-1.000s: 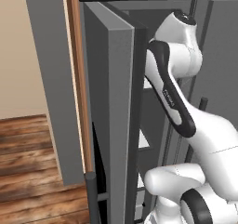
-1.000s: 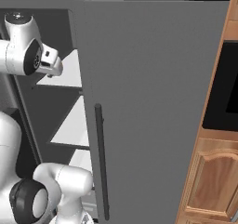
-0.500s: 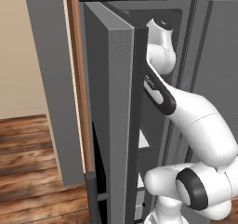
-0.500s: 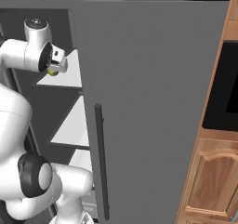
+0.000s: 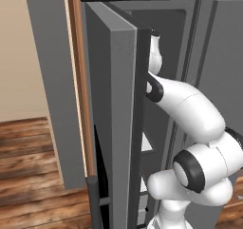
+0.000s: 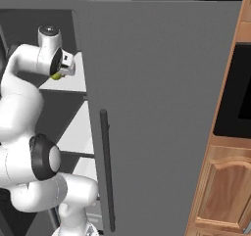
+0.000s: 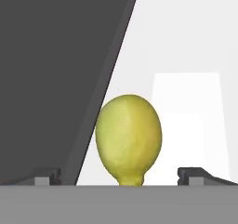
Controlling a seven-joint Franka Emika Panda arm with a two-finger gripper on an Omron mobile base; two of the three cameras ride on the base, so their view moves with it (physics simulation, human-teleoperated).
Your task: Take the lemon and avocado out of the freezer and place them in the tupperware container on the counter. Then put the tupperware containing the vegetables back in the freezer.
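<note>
The lemon [image 7: 128, 137], yellow-green, lies on a white shelf [image 7: 186, 56] inside the freezer [image 6: 157, 83], close in front of the hand. My gripper [image 7: 120, 175] is open, one dark fingertip [image 7: 46, 176] on each side of the lemon with a wide gap to both. From the right base view the hand sits at the upper shelf, my gripper [image 6: 61, 72] just over the lemon [image 6: 56, 76]. In the left base view the open freezer door [image 5: 118, 104] hides the hand. The avocado, the tupperware container and the counter are out of view.
The freezer's dark side wall [image 7: 51, 69] runs close on the left of the lemon. Lower white shelves [image 6: 81, 132] sit under the arm. A long dark bar handle [image 6: 107, 171] hangs on the fridge door. Wooden cabinets [image 6: 225, 186] stand to the right.
The arm has swung deeper into the freezer compartment. The hand has moved in over the upper shelf until its open fingers flank the lemon.
</note>
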